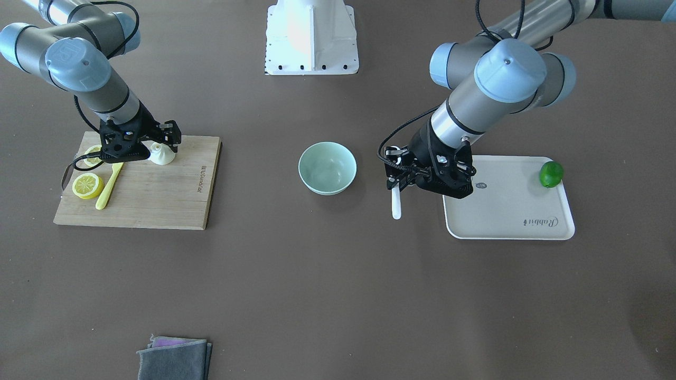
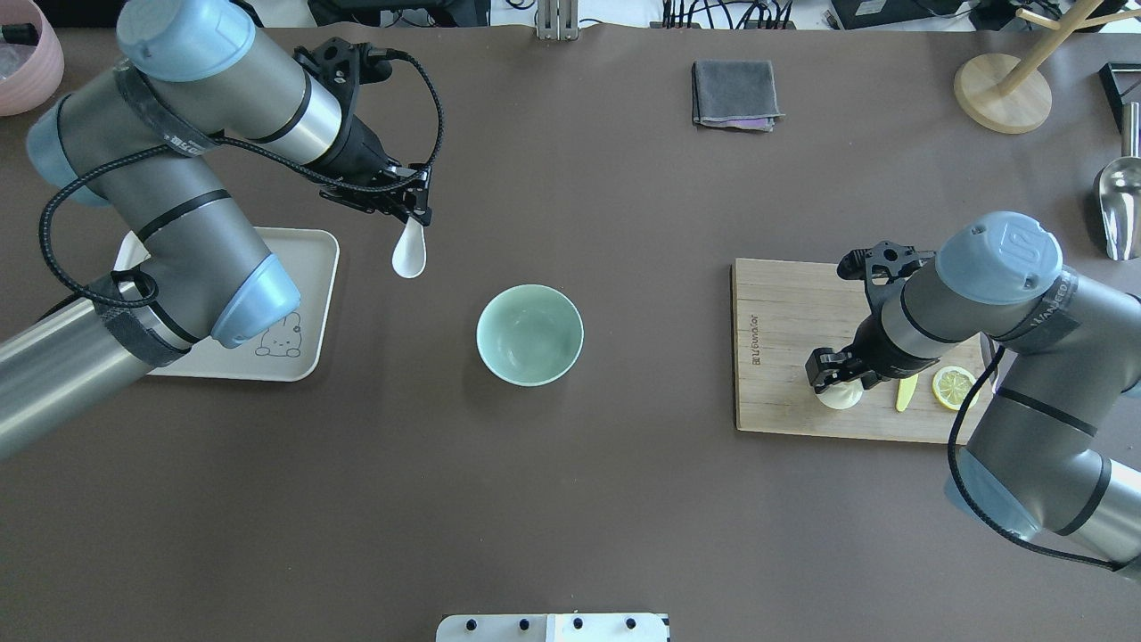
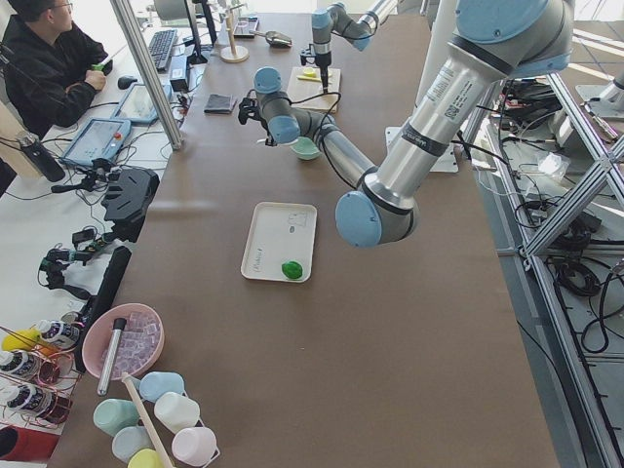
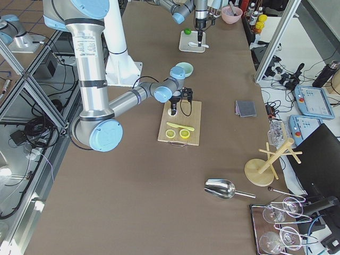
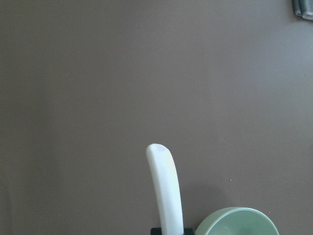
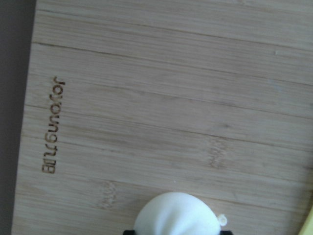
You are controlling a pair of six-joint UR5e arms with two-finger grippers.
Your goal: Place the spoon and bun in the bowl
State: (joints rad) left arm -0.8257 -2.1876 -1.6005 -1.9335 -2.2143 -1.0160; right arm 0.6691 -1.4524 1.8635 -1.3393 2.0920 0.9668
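My left gripper (image 2: 412,217) is shut on the handle of the white spoon (image 2: 409,252) and holds it in the air, roughly level, between the tray and the mint-green bowl (image 2: 529,334). In the left wrist view the spoon (image 5: 165,191) sticks out beside the bowl's rim (image 5: 239,223). My right gripper (image 2: 842,379) is closing around the cream-white bun (image 2: 840,394) at the near edge of the wooden cutting board (image 2: 784,357). The bun (image 6: 176,215) sits low between the fingers, at or just above the board. The bowl (image 1: 327,168) holds nothing.
A yellow-green knife (image 1: 108,187) and lemon halves (image 1: 87,186) lie on the board beside the bun. A white tray (image 1: 507,211) with a lime (image 1: 551,174) is under the left arm. A grey cloth (image 2: 734,94), a wooden stand (image 2: 1003,89) and a metal scoop (image 2: 1119,205) lie farther off.
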